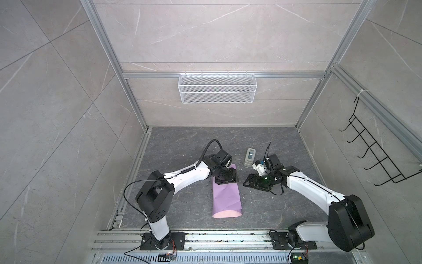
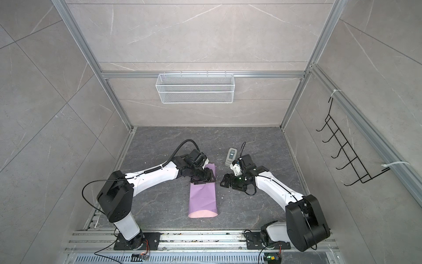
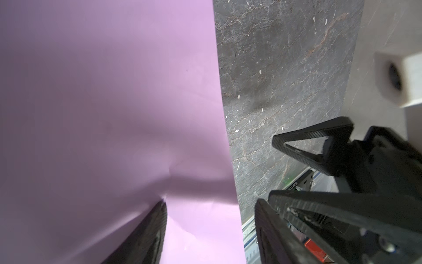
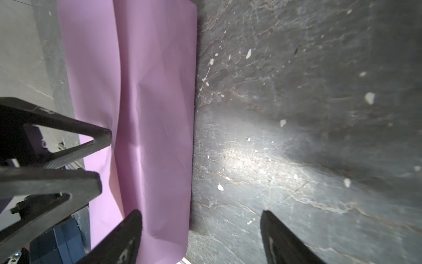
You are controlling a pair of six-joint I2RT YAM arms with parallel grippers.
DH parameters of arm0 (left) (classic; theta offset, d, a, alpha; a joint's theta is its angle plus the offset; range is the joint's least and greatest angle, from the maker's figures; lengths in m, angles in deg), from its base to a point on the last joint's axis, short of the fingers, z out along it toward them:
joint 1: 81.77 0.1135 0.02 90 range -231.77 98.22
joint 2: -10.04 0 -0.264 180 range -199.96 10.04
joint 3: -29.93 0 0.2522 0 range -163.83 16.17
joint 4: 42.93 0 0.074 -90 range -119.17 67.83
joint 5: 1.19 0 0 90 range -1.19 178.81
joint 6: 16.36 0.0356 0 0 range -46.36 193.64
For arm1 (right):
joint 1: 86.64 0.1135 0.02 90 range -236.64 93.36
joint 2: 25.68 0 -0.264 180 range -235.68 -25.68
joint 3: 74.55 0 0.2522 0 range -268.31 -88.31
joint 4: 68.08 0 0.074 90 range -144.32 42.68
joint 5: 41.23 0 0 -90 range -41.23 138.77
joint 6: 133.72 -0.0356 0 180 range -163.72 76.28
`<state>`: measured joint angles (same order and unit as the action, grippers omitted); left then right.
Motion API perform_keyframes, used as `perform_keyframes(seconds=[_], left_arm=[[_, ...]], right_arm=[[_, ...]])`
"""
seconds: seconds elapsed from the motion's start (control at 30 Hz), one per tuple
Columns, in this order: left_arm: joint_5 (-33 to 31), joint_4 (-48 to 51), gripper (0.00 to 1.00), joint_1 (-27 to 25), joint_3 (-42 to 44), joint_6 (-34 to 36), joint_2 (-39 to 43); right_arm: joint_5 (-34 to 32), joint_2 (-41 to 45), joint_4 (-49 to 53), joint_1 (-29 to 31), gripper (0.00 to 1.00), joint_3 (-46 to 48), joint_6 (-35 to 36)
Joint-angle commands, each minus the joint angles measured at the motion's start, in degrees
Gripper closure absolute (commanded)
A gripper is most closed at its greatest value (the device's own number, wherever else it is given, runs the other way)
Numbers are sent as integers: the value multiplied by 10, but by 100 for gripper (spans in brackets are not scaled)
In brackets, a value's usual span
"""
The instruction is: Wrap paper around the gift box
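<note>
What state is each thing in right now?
Paper: folded over into a tube, lilac outside, pink inside.
Gift box: not visible.
Left gripper: open, one finger against paper.
Right gripper: open, empty, beside paper.
Grey device: lying on table.
Basket: empty.

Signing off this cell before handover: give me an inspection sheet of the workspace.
Surface: dark marbled table, white flecks scattered.
Job's things: paper folded into a lilac sleeve, pink inside showing at its near end; gift box not visible.
Clutter: grey-white device, right of the paper's far end, apart from it.
Tools: left tool open, one finger on the paper's far end; right tool open over bare table beside the paper.
Cables: black cable loops above the left arm.
Surroundings: white mesh basket on back wall; black hook rack on right wall.
</note>
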<state>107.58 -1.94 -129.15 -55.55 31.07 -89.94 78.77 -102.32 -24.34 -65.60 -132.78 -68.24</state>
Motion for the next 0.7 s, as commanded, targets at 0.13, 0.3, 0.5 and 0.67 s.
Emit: perform_keyframes(seconds=[0.13, 0.3, 0.5, 0.67], left_arm=[[-20, 14, 31, -6, 39, -10, -42], [-21, 15, 30, -6, 40, -10, -42], [-21, 16, 30, -6, 39, -10, -40], [-22, 19, 30, -6, 36, -8, -39]], right_arm=[[53, 36, -111, 31, 11, 62, -51], [67, 43, -151, 48, 8, 75, -64], [64, 18, -195, 70, 7, 79, -78], [47, -13, -228, 75, 9, 87, -87]])
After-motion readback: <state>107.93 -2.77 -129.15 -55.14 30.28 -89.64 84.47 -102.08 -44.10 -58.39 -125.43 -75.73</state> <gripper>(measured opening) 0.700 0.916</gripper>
